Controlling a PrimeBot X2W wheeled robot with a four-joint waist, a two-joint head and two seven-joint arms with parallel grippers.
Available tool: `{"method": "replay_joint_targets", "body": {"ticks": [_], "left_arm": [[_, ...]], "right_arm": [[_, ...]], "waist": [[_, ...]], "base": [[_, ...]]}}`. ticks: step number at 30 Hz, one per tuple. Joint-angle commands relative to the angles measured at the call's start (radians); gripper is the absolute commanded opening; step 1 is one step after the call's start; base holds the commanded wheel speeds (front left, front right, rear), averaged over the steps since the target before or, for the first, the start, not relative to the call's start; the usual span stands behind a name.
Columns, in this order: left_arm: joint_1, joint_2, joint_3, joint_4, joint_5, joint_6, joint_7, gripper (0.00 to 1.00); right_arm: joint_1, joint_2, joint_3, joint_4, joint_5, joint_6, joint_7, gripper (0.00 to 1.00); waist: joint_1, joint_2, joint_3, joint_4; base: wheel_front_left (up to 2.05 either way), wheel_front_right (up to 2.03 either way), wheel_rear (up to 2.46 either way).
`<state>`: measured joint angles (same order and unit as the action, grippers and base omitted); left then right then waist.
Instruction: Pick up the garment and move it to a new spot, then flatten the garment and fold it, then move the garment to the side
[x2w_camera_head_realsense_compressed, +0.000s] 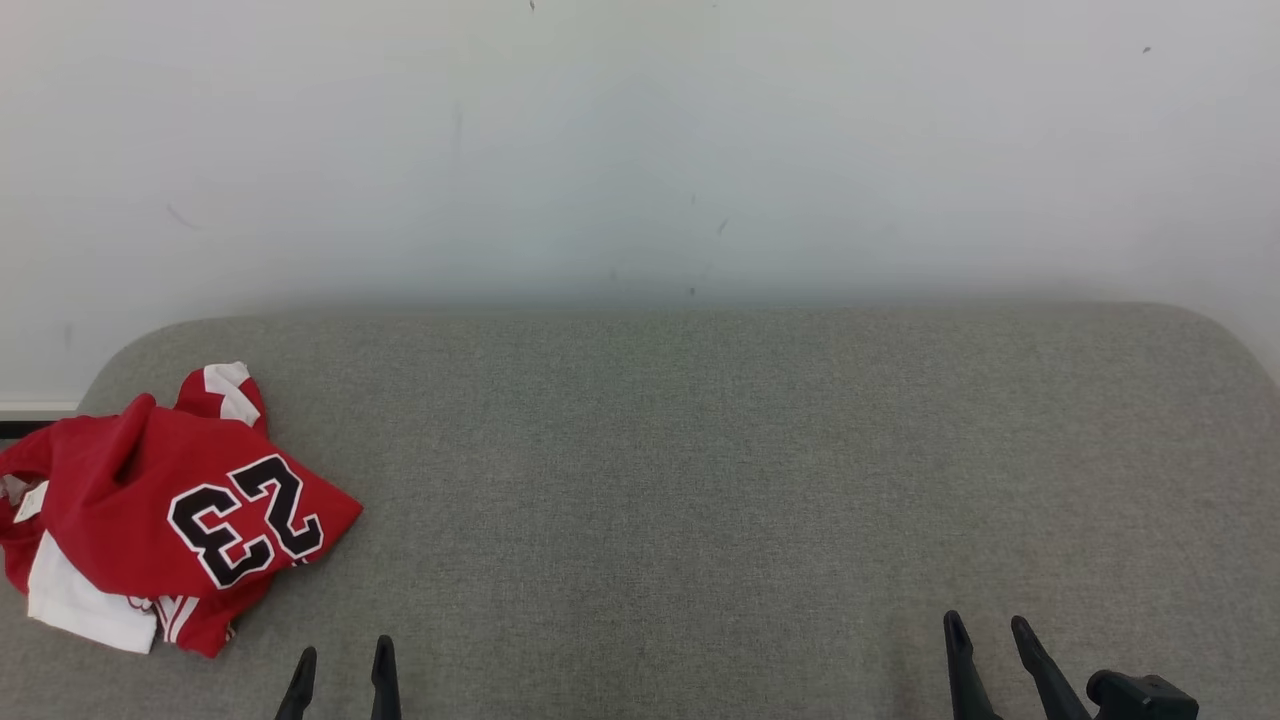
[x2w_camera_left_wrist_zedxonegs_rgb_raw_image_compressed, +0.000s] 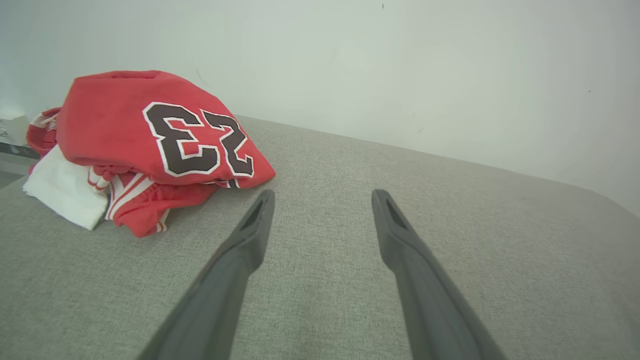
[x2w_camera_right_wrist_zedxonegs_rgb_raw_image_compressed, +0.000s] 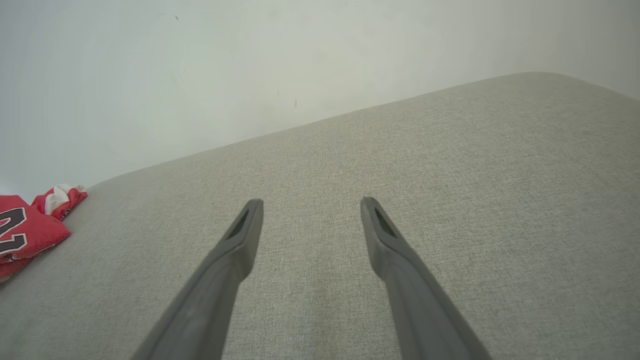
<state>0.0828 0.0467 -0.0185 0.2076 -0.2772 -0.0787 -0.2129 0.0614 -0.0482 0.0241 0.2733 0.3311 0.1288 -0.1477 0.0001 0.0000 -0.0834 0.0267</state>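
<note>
**Crumpled red garment at the left end, both end effectors released**

Lying in a loose heap on the left end of the grey fabric tabletop (x2w_camera_head_realsense_compressed: 700, 480): a red garment (x2w_camera_head_realsense_compressed: 170, 510) with white trim, bunched and folded over itself. On top, facing up, a black number 23 (x2w_camera_head_realsense_compressed: 248, 520) outlined in white. At the near-left corner of the heap, a plain white part sticking out; at the far side, a small red-and-white piece standing up. Close to the left edge of the tabletop, not flat, not spread.

Just beside it, toward the near edge and slightly to the right – the left end effector (x2w_camera_head_realsense_compressed: 344, 655), released, with fingers apart and nothing between them. Not touching the cloth. In the left wrist view, the same left end effector (x2w_camera_left_wrist_zedxonegs_rgb_raw_image_compressed: 322, 200) pointing past the right corner of the garment (x2w_camera_left_wrist_zedxonegs_rgb_raw_image_compressed: 150, 145), with bare grey fabric between the two fingers.

Well apart, at the near right of the tabletop – the right end effector (x2w_camera_head_realsense_compressed: 987, 628), also released and holding nothing. In the right wrist view, the right end effector (x2w_camera_right_wrist_zedxonegs_rgb_raw_image_compressed: 311, 205) over bare fabric, with the garment (x2w_camera_right_wrist_zedxonegs_rgb_raw_image_compressed: 25, 230) at the far left border.

Behind everything, a plain pale wall (x2w_camera_head_realsense_compressed: 640, 150) with a few small marks.
</note>
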Motion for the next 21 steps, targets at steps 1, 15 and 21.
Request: {"method": "replay_joint_targets", "body": {"ticks": [1,15,21], "left_arm": [[0.010,0.005,0.000,-0.003,0.022,0.002,-0.008,1.00],[0.013,0.006,-0.005,0.000,0.090,0.004,-0.037,1.00],[0.016,0.006,-0.009,0.001,0.122,0.007,-0.048,1.00]], "right_arm": [[0.005,-0.003,0.002,-0.005,-0.020,0.003,-0.007,1.00],[0.020,-0.003,0.005,-0.005,-0.124,0.003,-0.031,1.00],[0.021,-0.003,0.010,0.000,-0.166,0.003,-0.040,1.00]], "waist": [[-0.0001,0.0000,0.000,0.000],[-0.0001,0.0000,0.002,0.009],[-0.0001,0.0000,-0.001,0.012]], "base": [[0.00,0.00,0.00],[0.00,0.00,0.00],[0.00,0.00,0.00]]}}
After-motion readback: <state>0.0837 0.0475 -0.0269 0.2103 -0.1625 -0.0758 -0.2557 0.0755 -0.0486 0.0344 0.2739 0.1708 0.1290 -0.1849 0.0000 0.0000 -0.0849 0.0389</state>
